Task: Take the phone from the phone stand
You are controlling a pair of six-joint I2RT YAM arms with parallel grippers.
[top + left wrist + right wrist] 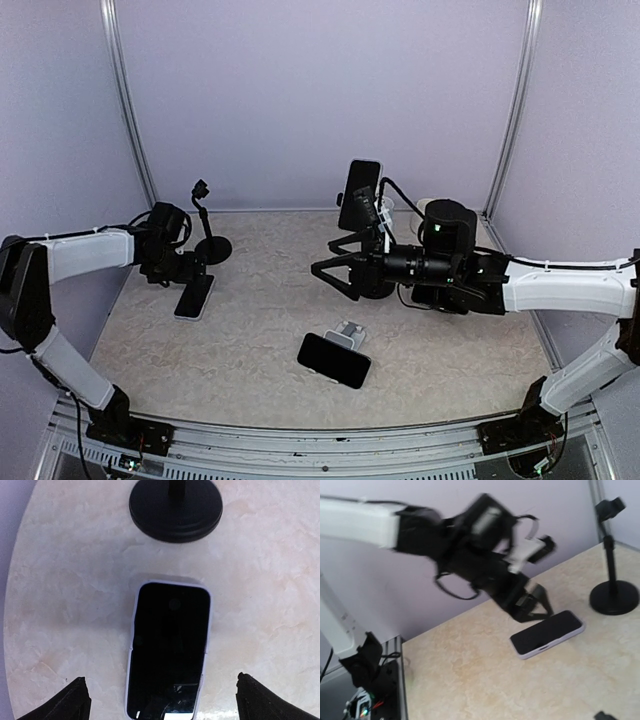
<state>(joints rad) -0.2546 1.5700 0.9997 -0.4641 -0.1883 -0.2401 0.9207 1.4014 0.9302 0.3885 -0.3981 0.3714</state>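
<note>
Left wrist view: the white-cased phone with a black screen (169,650) lies flat, face up, on the beige marbled worktop (65,580). It sits just in front of the black round-based phone stand (175,507), close to the base but apart from it. I read this one as already off its stand.

The left fingers (75,702) stand wide apart, one tip at each bottom corner of that view, clamped on nothing. The phone's near end sits between them. Its long axis runs straight away from the wrist toward the stand base, so the fingers straddle its short width. If I re-grip I close across the width; if I pull out, I go straight back.

The right fingers (330,272) are spread too and hold nothing. They hover mid-worktop, well away from this phone, so the left arm is plainly the nearer one.

The overhead view adds what the wrist cannot see: the stand's gooseneck and clip rise empty above the base. Two more dark phones show there, one upright (358,195) behind the right arm and one propped on a small white stand (350,333) toward the near edge.

The right wrist view gives a blurred side look at the left fingers, low over the phone's end. They do not touch it.
</note>
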